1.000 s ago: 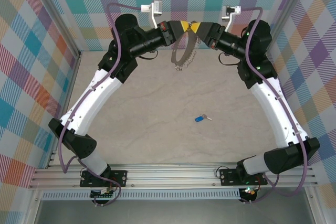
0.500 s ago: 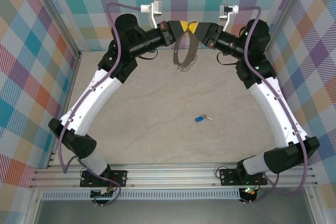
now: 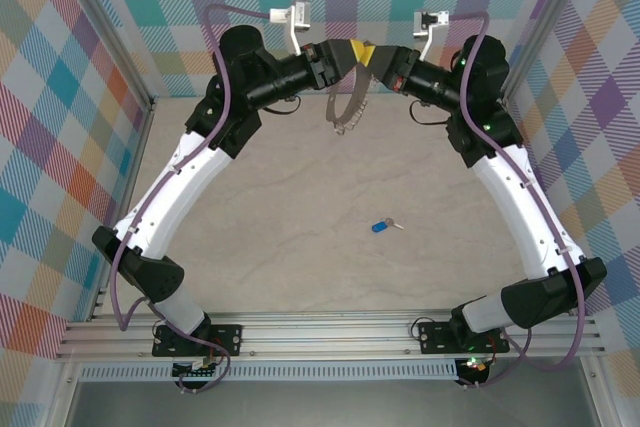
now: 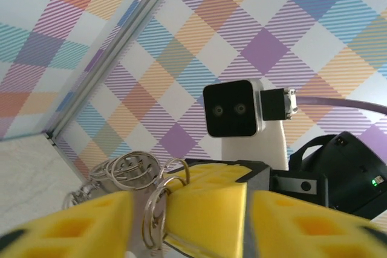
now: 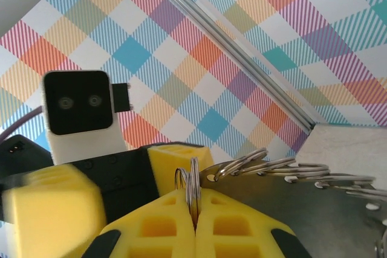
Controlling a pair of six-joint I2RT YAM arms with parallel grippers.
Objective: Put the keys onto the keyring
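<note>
Keyring, a thin silver hoop strung with small loops, is hanging near the far wall, between the two arms. Right gripper is pinching one of its loops, its yellow fingers pressing tightly together. Left gripper is facing it just beside the hoop, its fingers standing apart and clasping nothing. Key with a blue head is lying on the table, well apart from the hoop.

Key blue-headed; keyring silver; walls multicolour plaid.
</note>
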